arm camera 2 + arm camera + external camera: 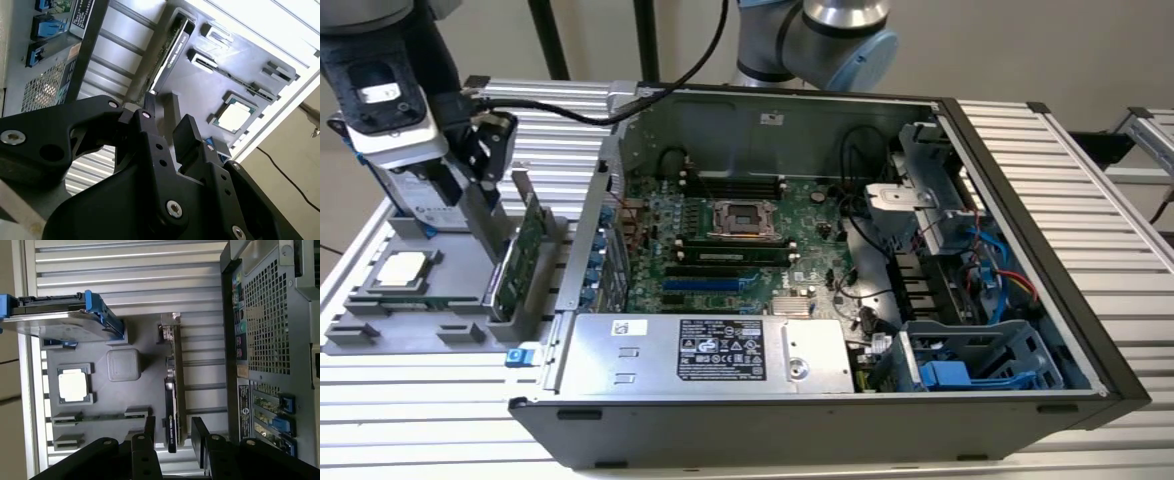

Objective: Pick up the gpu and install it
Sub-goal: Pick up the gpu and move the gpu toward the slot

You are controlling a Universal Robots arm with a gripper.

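The gpu stands on its edge in a slot of the grey parts tray, at the exterior view's left, beside the open computer case. In both wrist views it is a thin dark card. My gripper hangs just above the card's far end. Its black fingers are open, and in the first wrist view the card's end lies in line with the gap between them, untouched. The gripper holds nothing.
A silver hard drive with blue rails and a square CPU chip share the tray. The open case shows the motherboard with blue slots and a power supply. Slatted aluminium table surrounds it.
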